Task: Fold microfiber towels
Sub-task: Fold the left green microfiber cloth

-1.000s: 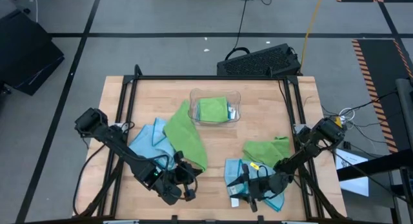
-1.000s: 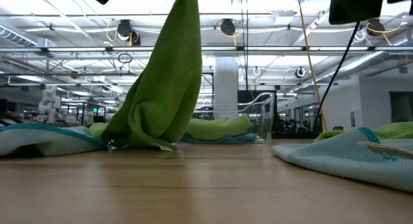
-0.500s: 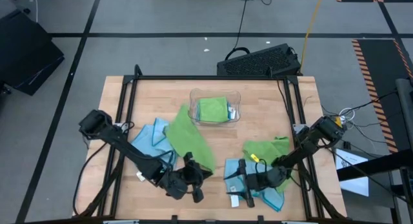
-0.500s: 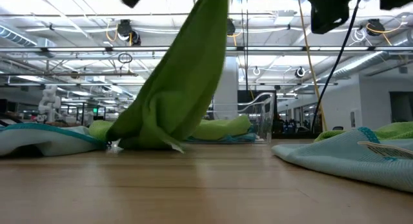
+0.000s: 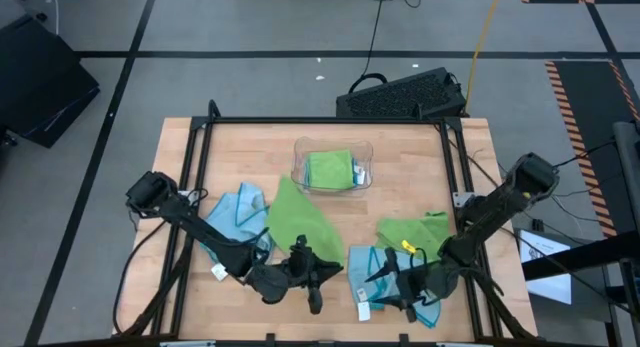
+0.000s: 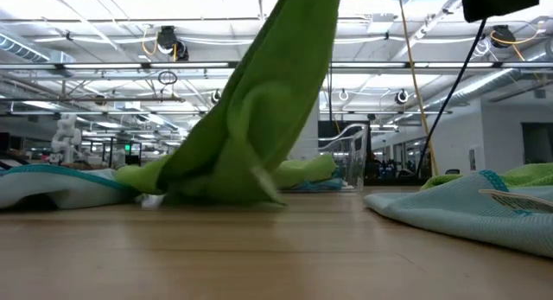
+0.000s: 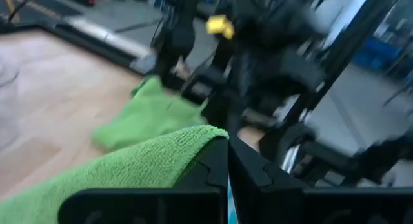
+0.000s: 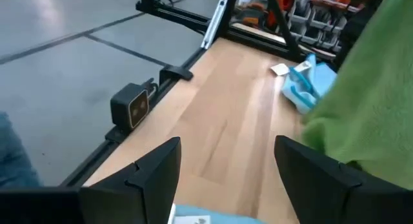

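A lime green microfiber towel (image 5: 300,222) stretches in a slant from my left gripper (image 5: 328,269) down to the table; its lower end (image 6: 207,186) rests on the wood beside a light blue towel (image 5: 235,212). The left gripper is shut on it near the table's front middle. My right gripper (image 5: 372,280) hovers open over another light blue towel (image 5: 358,262) at the front right, with nothing between its fingers (image 8: 155,169). A third towel, lime green (image 5: 415,230), lies crumpled behind that one. My left gripper pinches an edge of the lime green towel (image 7: 197,143) between its two shut fingers (image 7: 248,172); one layer or several, I cannot tell. The fingers lie nearly level, pointing toward the table's right. The towel trails back from them, fairly taut, with its far end on the table.
A clear plastic tray (image 5: 333,147) at the table's far middle holds a folded green towel (image 5: 328,169). A black frame rail (image 5: 320,120) runs along the table's edges. Bare wood (image 5: 400,177) shows around the tray and at the near edge.
My left gripper has carried the green towel's held edge toward the table's right and a little up; the towel has swung and stretched that way while its lower end stayed by the blue towel. My right gripper has stayed above the blue towel at the front right.
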Available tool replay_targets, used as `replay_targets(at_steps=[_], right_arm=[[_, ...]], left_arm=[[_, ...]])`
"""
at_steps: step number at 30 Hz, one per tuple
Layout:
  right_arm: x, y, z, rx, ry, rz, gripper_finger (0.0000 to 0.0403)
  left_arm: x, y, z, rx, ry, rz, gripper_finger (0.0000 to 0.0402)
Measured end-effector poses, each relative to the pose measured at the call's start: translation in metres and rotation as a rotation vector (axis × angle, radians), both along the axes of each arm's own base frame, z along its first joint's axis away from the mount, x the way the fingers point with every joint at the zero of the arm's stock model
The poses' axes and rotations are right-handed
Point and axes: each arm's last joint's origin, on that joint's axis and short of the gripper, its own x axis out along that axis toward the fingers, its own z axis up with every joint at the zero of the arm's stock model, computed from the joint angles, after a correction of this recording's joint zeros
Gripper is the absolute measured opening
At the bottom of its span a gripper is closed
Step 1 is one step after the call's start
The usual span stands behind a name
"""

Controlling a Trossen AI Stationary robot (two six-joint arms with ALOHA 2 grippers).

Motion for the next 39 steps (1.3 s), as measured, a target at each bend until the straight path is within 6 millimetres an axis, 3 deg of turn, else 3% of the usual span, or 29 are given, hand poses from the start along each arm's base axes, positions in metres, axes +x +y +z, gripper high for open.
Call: replay_targets(at_steps=[7,14,26,35,39], right_arm=[[-0.018,-0.004,0.019,-0.048,0.012,0.047,0.0242],[-0.039,-0.014,0.029,-0.084,0.098,0.113,0.0242],[-0.067,-0.036,0.017,0.017,0.087,0.156,0.0242],[-0.075,-0.045,0.016,0.054,0.083,0.21,0.0242],[-0.075,-0.046,0.02,0.026,0.047,0.225,0.0242]], left_arm=[[0.005,0.005,0.002,-0.088,-0.046,0.042,0.0004],[0.02,0.001,-0.011,-0.123,-0.088,0.122,0.0004],[0.084,-0.019,-0.009,0.196,-0.082,0.169,0.0003],[0.098,-0.012,-0.029,0.229,-0.038,0.193,0.0005],[0.101,-0.004,-0.026,0.23,-0.04,0.211,0.0003]])
